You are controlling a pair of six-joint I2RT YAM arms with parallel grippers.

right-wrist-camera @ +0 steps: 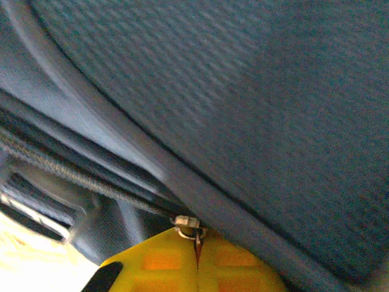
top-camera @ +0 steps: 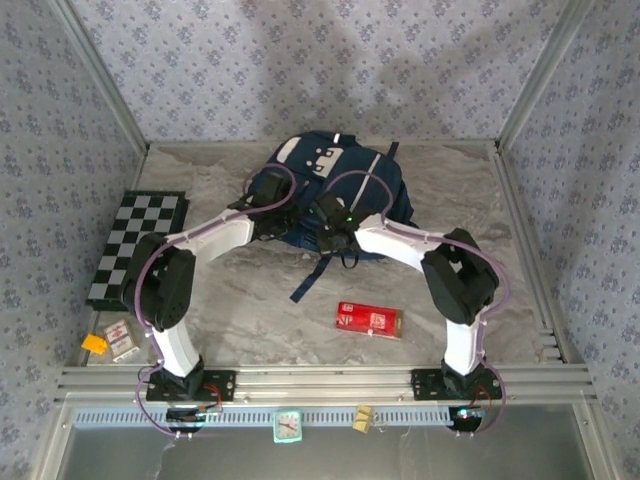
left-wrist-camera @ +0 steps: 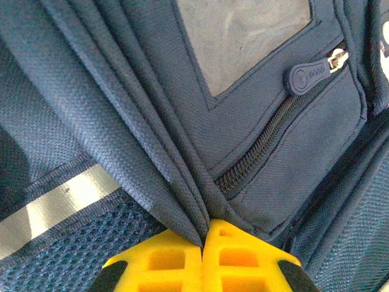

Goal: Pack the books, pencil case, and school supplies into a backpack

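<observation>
- A small teal clock (top-camera: 289,425) and a pale yellow tag (top-camera: 362,418) sit on the metal rail at the near edge, between the two arm bases.
- Just past the rail, the red box (top-camera: 368,320) with white markings lies flat on the marble-look worktop (top-camera: 250,310). It is in front of the backpack and well apart from it, nearer the right arm.
- In the near left corner lie a small orange piece (top-camera: 95,344) and a little printed packet (top-camera: 123,340), side by side.
- Behind them, a black-and-white chessboard (top-camera: 135,245) lies along the left edge.
- Both arms reach inward to the near side of the backpack (top-camera: 365,185).
- The left pincer (left-wrist-camera: 203,242) has its yellow fingers together, clamped on a gathered fold of the backpack's navy fabric. A closed zip with a dark rubber pull (left-wrist-camera: 310,76) is just beyond the fold, and a pale reflective strip (left-wrist-camera: 48,210) runs over mesh to the left.
- The right pincer (right-wrist-camera: 196,246) also has its fingers together, with a small metal zip tab (right-wrist-camera: 187,222) caught at the tips, along a zip line of the backpack.
- The backpack lies at the middle rear of the worktop, with dark straps trailing toward the red box.
- Patterned grey-blue walls (top-camera: 300,60) close the back and sides.
</observation>
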